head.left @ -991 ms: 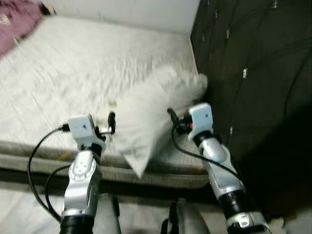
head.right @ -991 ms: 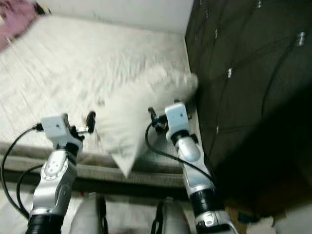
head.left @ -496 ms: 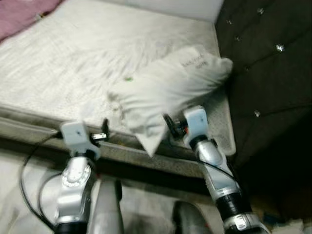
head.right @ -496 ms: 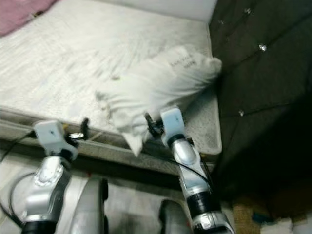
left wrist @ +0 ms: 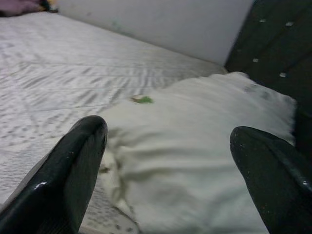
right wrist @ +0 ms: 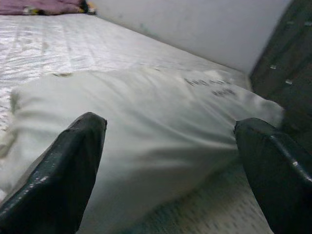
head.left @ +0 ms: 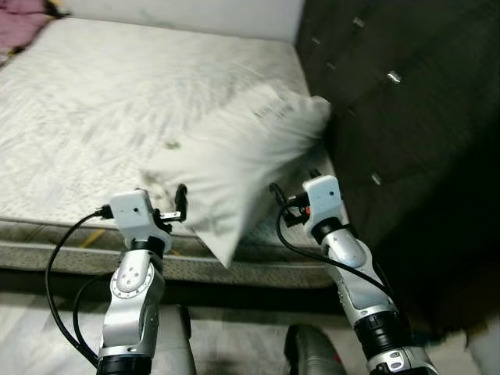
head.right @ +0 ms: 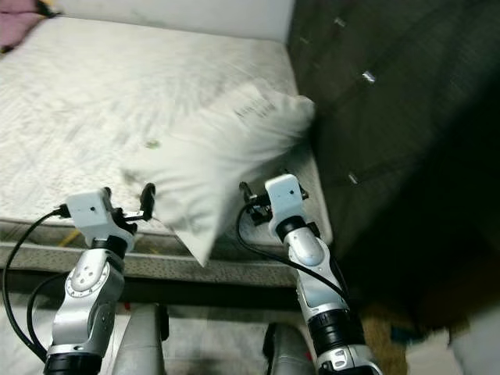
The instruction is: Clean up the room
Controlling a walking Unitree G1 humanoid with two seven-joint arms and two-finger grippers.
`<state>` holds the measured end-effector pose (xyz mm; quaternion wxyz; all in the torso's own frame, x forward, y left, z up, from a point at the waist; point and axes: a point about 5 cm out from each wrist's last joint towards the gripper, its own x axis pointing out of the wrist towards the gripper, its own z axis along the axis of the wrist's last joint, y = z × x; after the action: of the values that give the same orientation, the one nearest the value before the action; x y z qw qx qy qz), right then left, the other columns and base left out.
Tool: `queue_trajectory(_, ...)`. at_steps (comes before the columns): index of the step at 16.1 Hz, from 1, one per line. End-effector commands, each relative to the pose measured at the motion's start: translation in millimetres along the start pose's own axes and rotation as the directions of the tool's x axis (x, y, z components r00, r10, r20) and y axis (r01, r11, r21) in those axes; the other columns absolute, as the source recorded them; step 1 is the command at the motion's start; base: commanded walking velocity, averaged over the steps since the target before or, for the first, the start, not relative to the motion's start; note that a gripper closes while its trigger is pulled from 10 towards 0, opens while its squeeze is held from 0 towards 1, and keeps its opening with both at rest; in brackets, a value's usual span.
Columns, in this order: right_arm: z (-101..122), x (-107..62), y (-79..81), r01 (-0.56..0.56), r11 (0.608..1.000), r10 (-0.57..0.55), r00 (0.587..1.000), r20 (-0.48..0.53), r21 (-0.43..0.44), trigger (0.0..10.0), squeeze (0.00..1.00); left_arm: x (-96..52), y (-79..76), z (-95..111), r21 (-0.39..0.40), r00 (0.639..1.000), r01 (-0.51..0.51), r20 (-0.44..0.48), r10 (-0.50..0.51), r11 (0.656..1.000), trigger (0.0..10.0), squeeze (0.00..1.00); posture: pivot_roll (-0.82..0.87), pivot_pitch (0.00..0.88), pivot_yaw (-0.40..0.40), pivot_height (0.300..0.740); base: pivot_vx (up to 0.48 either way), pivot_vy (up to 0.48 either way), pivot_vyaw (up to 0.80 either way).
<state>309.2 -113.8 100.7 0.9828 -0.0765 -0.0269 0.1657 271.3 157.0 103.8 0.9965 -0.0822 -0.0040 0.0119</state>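
Pillow [head.left: 234,160] on bare mattress [head.left: 94,101], near headboard [head.left: 391,101].
Long axis diagonal, corner overhanging edge; left end effector [head.left: 181,201] and right end effector [head.left: 275,195] flank it, fingers apart (right nearer).

Light is dim and soft. The pillow [head.left: 234,156] looks blurred; the dark headboard [head.left: 406,117] sinks into shadow.
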Motion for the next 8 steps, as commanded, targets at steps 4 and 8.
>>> queue_trajectory(4,5.1,1.9,4.6,-0.039,0.999,0.04,0.999,0.018,-0.02,10.0,0.0,0.1,-2.1,2.2,-0.002,1.0,0.017,0.005,-0.017,1.0,10.0,0.0,0.06,0.017,-0.098,0.598,0.429,0.0,0.2)
queue_trajectory(8,4.2,3.0,3.8,-0.033,0.999,0.033,0.999,0.01,0.001,10.0,0.0,1.8,0.9,-3.0,0.001,0.999,-0.015,-0.041,0.015,1.0,10.0,0.0,0.06,0.021,-0.099,0.598,0.074,0.0,0.32)
